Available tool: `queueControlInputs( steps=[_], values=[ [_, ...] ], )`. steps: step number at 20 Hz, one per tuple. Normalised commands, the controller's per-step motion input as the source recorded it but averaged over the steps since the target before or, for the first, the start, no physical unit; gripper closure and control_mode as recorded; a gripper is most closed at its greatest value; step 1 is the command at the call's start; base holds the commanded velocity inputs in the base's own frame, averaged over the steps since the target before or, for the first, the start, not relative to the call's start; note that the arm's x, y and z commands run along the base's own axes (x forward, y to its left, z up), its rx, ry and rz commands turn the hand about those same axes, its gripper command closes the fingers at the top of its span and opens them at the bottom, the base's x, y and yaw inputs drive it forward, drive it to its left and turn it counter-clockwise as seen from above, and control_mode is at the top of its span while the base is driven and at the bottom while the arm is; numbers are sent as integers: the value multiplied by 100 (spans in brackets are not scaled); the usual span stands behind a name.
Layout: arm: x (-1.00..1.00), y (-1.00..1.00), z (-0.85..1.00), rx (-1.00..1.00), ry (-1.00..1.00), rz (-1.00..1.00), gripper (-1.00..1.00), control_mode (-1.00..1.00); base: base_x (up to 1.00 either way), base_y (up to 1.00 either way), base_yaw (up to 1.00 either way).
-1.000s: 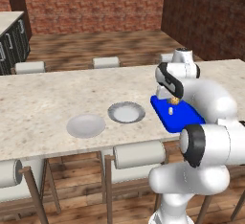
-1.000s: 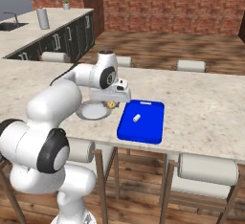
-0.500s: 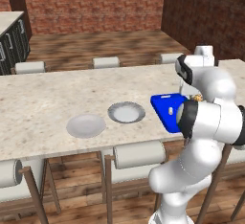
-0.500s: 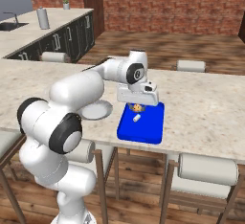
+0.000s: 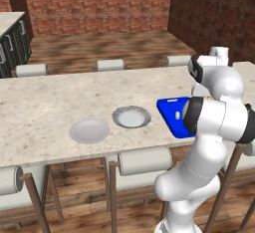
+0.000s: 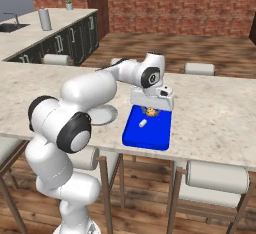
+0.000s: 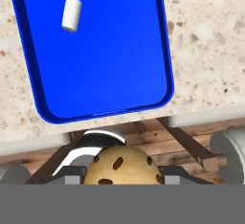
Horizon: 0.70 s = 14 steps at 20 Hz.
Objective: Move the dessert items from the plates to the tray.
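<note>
On the speckled stone counter the gripper clamps the golden-brown cookie ball above the blue tray; the white oblong piece lies at eleven o'clock.

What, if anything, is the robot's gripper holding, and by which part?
The gripper holds the round golden-brown cookie ball with dark chips, pinched at its two opposite sides between the fingertips, above the bright blue rectangular tray.

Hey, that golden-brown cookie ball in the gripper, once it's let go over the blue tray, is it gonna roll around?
Probably a little. The cookie ball looks round, so it may roll once the gripper lets go. The blue tray has a low raised rim, which would likely stop it. The white oblong piece lies flat there, apparently settled.
</note>
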Motion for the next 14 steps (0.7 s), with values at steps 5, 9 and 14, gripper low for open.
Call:
queueControlInputs(
  steps=[5, 9, 14],
  values=[
    [41, 25, -28, 4, -12, -6, 100, -100, 0, 0, 0],
    [39, 18, -51, 0, -6, -4, 100, -100, 0, 0, 0],
    [24, 1, -50, -3, -1, -2, 100, -100, 0, 0, 0]
  ],
)
